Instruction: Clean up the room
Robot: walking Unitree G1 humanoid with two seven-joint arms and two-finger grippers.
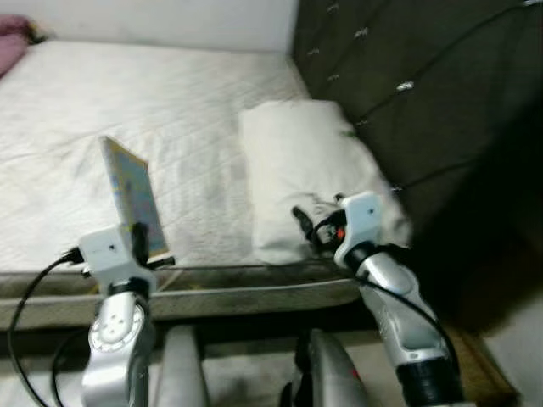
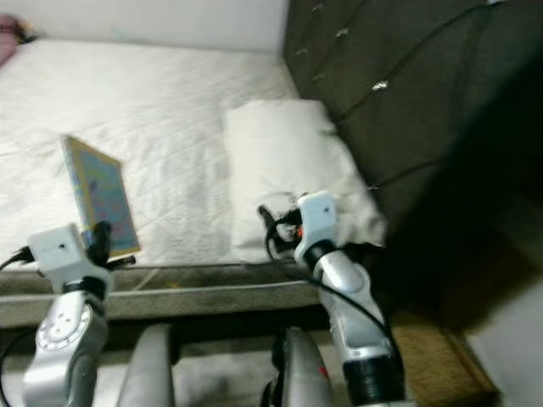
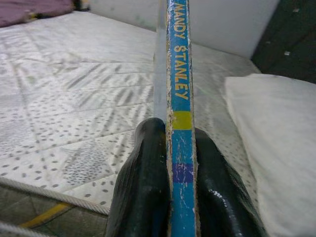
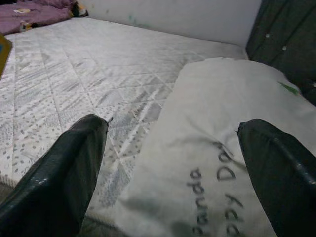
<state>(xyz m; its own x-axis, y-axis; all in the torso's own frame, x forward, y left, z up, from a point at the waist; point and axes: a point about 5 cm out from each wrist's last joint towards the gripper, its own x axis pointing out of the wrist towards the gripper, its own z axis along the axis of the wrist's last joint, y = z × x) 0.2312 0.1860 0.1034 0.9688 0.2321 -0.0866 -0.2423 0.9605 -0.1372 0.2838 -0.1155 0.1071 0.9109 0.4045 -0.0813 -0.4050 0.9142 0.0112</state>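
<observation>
Nearest me, at about seven o'clock in my head view, my left gripper [image 1: 140,242] has its jaws closed tight on a book [image 1: 133,197], pinching it at the lower edge so it stands upright, spine toward the wrist camera. In the left wrist view the two black fingers [image 3: 143,187] press flat against either cover, and the blue spine carries an author's name in yellow letters. The book hangs just above the near edge of the bed [image 1: 170,110], not resting on it.

At about five o'clock my right gripper [image 1: 316,227] hovers with jaws spread wide and nothing between them. The right wrist view looks out across a white pillow [image 4: 217,148] with dark lettering printed on it, the fingers well apart on either side of the view. The pillow lies at roughly one o'clock, against the dark padded headboard [image 1: 424,102] that runs along the right of the bed.

Beyond, the quilted mattress stretches toward the wall at twelve o'clock, and a bit of purple cloth [image 1: 13,42] sits at the far corner near ten o'clock.

I judge the step in hand to be carrying the book off the bed to wherever it belongs; no shelf or other place for it is visible here. The next move calls for keeping the pinch firm, since the grip is low on a tall thin book that could tip, and turning away to find a spot for it.
</observation>
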